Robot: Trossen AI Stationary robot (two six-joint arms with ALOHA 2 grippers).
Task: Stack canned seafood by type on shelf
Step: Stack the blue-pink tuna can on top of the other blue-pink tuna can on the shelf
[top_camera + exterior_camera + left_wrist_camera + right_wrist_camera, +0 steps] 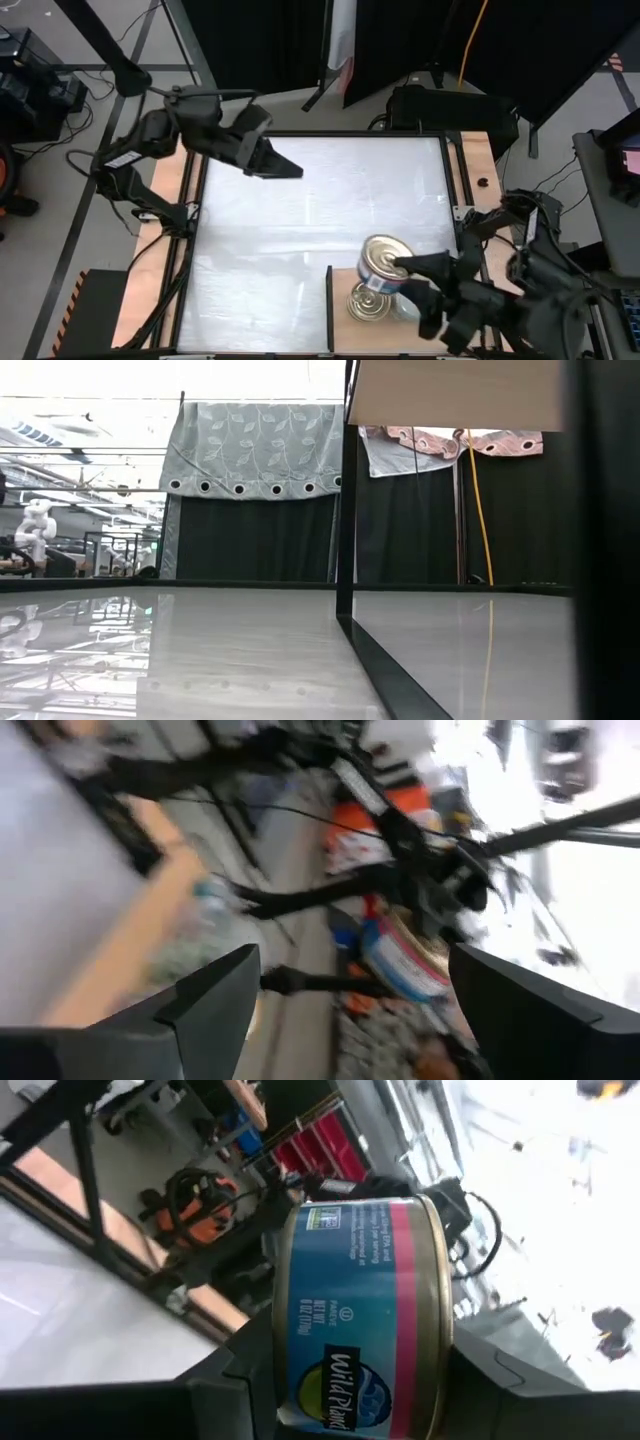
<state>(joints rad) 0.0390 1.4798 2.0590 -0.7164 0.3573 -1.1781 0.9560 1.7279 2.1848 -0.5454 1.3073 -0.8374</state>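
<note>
Grey leaf-patterned curtain [255, 445] with eyelets, yellow cable [478, 500] beside it.

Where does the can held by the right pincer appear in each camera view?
High view: the held can is at lower right, in the right pincer, above another can.
Low view: not in it.
Left wrist view: not in it.
Right wrist view: centre, blue label, between dark fingers.
Shared landmark: the white tabletop.

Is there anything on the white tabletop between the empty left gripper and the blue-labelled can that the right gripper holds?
No. In the high view, only bare white tabletop separates left gripper from can.
</note>
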